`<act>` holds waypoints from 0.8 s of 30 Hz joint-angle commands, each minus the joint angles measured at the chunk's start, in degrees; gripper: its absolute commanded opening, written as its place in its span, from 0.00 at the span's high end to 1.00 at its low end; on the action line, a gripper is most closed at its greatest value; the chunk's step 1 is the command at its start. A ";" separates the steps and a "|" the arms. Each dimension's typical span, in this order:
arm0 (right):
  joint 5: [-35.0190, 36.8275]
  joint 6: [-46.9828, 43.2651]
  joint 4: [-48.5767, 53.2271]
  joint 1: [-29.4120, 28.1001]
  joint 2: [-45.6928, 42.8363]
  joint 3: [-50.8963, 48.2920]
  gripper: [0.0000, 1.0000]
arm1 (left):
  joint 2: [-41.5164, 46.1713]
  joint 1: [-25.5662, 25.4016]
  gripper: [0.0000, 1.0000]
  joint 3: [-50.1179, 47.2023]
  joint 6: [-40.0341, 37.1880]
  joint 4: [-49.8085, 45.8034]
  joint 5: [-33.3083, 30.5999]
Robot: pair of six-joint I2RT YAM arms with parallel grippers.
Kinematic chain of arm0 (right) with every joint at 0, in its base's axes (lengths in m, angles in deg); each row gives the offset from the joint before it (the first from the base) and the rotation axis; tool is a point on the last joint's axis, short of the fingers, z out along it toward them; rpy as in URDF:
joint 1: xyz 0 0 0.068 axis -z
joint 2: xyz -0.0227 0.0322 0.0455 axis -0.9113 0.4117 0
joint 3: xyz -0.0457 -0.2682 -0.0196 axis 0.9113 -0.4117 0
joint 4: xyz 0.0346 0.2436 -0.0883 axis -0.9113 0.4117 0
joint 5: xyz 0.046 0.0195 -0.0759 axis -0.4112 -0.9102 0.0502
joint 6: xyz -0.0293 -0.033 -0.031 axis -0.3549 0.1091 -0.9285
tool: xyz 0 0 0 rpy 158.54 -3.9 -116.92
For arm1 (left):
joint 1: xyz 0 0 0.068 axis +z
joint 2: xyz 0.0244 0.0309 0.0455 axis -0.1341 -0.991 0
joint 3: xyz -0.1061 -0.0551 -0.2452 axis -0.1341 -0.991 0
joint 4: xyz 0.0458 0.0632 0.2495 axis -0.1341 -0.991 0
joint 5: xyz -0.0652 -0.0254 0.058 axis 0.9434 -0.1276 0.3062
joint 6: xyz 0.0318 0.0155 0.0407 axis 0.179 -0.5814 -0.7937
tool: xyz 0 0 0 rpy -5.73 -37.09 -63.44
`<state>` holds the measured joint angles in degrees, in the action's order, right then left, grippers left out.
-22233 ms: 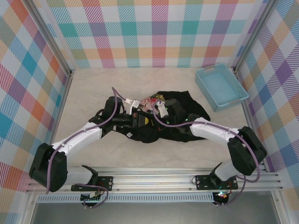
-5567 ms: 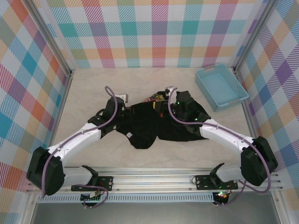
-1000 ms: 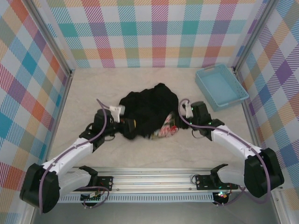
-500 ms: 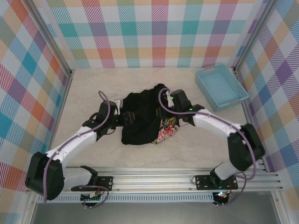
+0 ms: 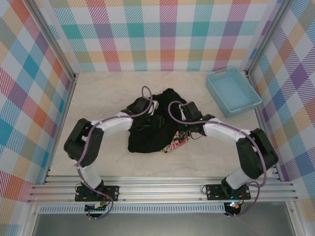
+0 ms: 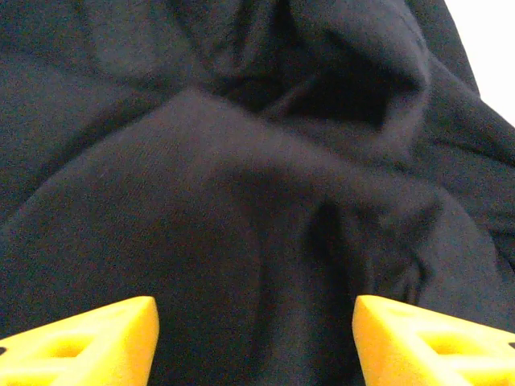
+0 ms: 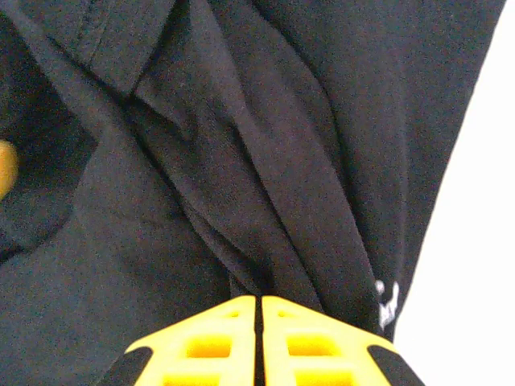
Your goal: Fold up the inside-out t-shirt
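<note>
- The black t-shirt [image 5: 150,130] lies in a bunched heap in the middle of the top view, on the pale tabletop [image 5: 98,98].
- It is not flat and not neat, so I think the folding has hardly begun. It needs to be spread out first.
- A bit of the pink and white print [image 5: 177,140] peeks out at the lower right edge of the heap.
- The left arm [image 5: 115,123] reaches in from the left and the right arm [image 5: 221,130] reaches in from the right. Both end over the top part of the heap, near each other.
- The left jaws are wide apart. In the left wrist view the two yellow tips sit at the bottom corners with dark cloth between them. They hold nothing. I think they are open like this so they can go down and take a lump of cloth.
- The right jaws are closed tight. In the right wrist view a long crease of the shirt runs straight down into the yellow tips, so they look pinched on the cloth, near the shirt's right edge.
- I think a grip near the edge lets that arm pull the shirt out flat.
- A light blue tray [image 5: 232,91] sits in the upper right of the top view, well apart from the shirt.
- The cloth is soft and floppy, so it could slip or bunch up again when pulled.
</note>
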<state>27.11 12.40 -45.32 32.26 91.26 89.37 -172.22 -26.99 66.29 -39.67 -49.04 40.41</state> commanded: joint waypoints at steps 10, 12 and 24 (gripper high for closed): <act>-2.78 5.15 -1.86 3.64 -16.93 -12.91 1.00 | 8.67 0.15 1.00 -1.24 -3.37 0.59 -3.28; -2.29 5.89 -1.80 4.36 -19.54 -13.59 1.00 | 14.11 1.26 1.00 -4.32 -2.37 0.45 -3.48; -4.29 7.37 -5.33 4.88 -20.19 -16.93 0.97 | 44.03 10.07 1.00 -24.50 10.26 -10.27 -12.15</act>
<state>24.79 19.46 -47.41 36.91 69.88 72.62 -132.66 -18.10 44.22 -33.51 -53.34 33.22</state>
